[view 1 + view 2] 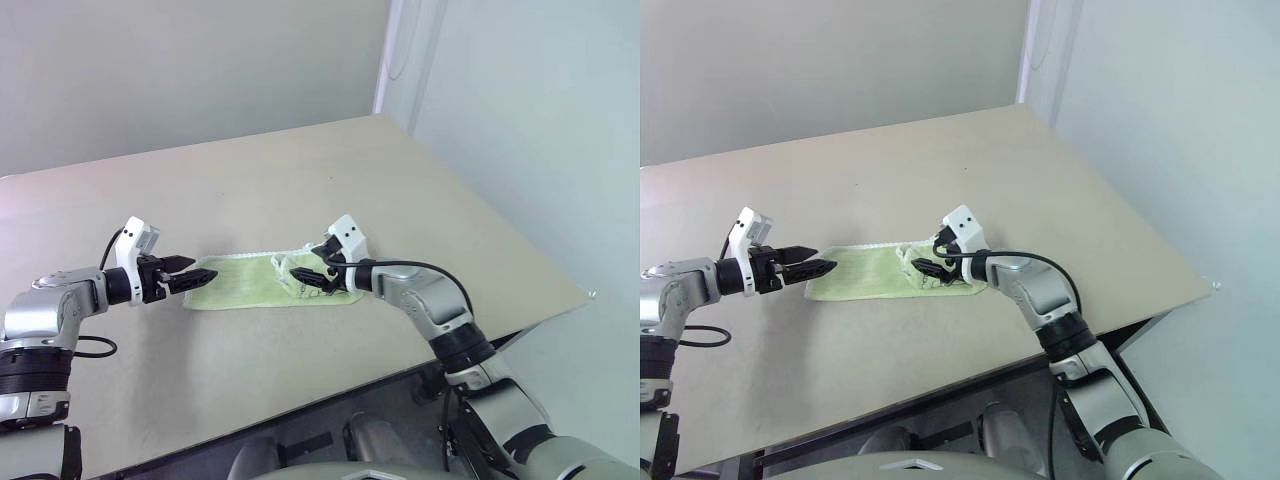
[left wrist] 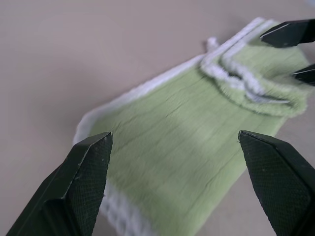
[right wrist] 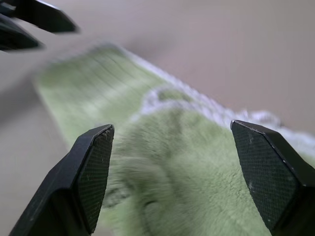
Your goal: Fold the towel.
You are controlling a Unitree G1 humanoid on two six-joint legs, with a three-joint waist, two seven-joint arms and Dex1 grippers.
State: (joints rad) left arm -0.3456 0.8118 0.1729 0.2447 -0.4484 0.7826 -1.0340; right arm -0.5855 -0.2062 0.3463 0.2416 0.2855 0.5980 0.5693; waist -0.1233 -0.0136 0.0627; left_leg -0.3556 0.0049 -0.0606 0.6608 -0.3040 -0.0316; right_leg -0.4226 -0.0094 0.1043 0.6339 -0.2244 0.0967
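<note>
Left eye view puts your towel flat on the table, lying crosswise between the two arms, near the front edge. About half of it is a single smooth layer. The end by your right arm is turned back over itself in a rumpled flap, white edging doubled up there. So you've got a partial first fold at best: the flap covers only about half of the length as it lies, and its edges don't line up with the layer beneath.

Right gripper sits over that flap, jaws wide apart, nothing between them; right wrist view has cloth below the open fingers, not pinched. Left gripper hangs at the opposite end of the towel, also spread wide and empty, tips just off the edging.

My read: the flapped end is let go, neither end is held. Left to do: take an end, carry it over properly, square the edges, flatten
</note>
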